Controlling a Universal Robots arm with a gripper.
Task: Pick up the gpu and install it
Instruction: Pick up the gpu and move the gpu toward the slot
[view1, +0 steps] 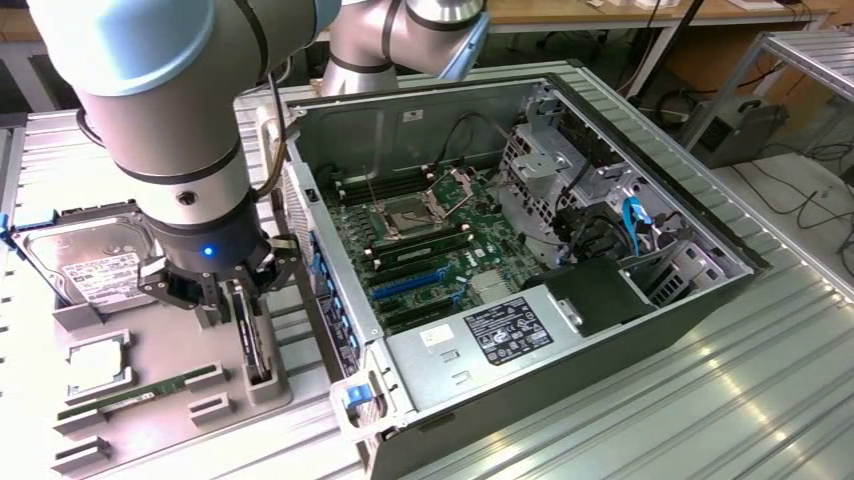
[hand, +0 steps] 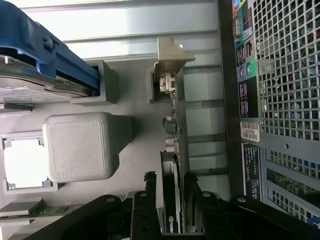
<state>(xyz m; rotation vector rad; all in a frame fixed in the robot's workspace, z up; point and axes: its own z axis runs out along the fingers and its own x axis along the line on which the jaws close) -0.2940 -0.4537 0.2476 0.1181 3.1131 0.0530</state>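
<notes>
Gpu (view1: 248, 338): found on edge in grey holder (view1: 160, 352), just beside computer case (view1: 387, 130). Gripper (view1: 230, 300): part open, astride the card, not yet clamped. Grasp step in hand. Judged to need square closure on both faces.

Holder (hand: 80, 145) matt plastic; gpu (hand: 174, 145) bracket dull metal; table (view1: 694, 400) ribbed metal.

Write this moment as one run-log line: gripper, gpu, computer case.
gripper: open, straddling gpu | gpu: standing on edge in grey holder, not lifted | computer case: side open
</notes>
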